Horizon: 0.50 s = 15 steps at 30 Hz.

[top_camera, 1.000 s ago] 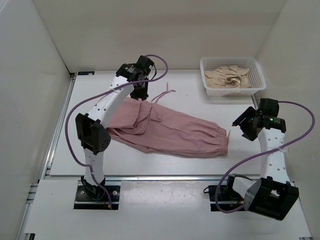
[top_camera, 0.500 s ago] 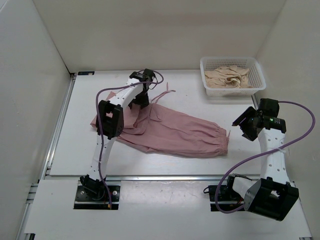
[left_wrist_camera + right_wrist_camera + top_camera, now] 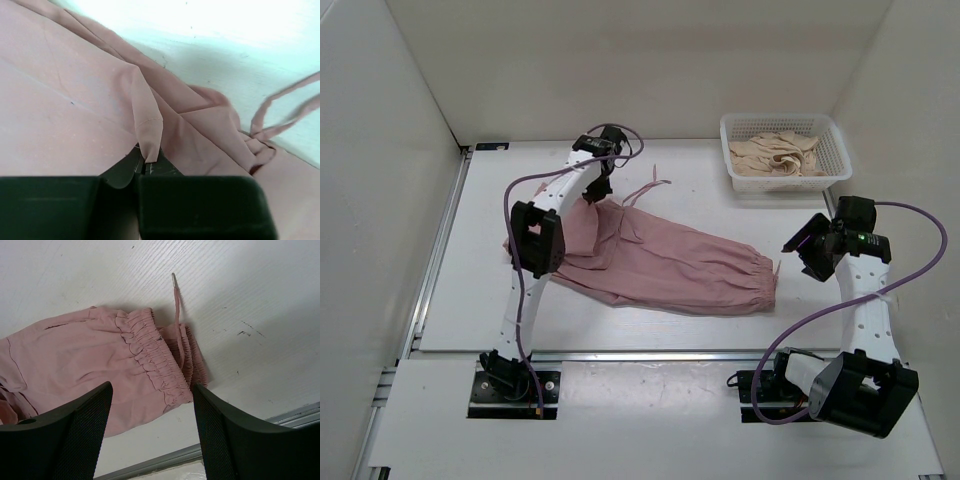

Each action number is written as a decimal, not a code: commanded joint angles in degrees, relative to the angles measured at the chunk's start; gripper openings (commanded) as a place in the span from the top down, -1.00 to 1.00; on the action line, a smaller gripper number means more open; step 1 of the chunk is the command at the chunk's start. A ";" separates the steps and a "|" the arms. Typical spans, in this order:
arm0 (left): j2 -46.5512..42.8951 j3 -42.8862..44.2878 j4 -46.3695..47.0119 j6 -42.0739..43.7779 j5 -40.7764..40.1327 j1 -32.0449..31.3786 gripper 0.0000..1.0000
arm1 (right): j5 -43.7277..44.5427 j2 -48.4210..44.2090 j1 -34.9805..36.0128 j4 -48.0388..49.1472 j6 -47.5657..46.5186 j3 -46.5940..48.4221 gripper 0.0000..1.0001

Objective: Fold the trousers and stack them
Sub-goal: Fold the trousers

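White tabletop (image 3: 690, 170): left end effector (image 3: 146, 167) clamps the trousers (image 3: 670, 262) at 11 o'clock; right end effector (image 3: 150, 390) stands apart. Lift slowly, holding the fabric taut.

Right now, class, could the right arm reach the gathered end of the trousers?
Probably yes. The right gripper hangs open close to the gathered end, with nothing in between. The left gripper is shut on the trousers at the other end, well out of the way.

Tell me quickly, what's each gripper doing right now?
Left gripper: closed on a fold of the trousers.
Right gripper: open, holding nothing.
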 commanded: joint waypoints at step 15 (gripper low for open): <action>-7.99 -1.80 0.30 11.10 21.65 -4.90 0.79 | -1.08 -0.60 0.22 1.38 -1.23 0.16 -0.41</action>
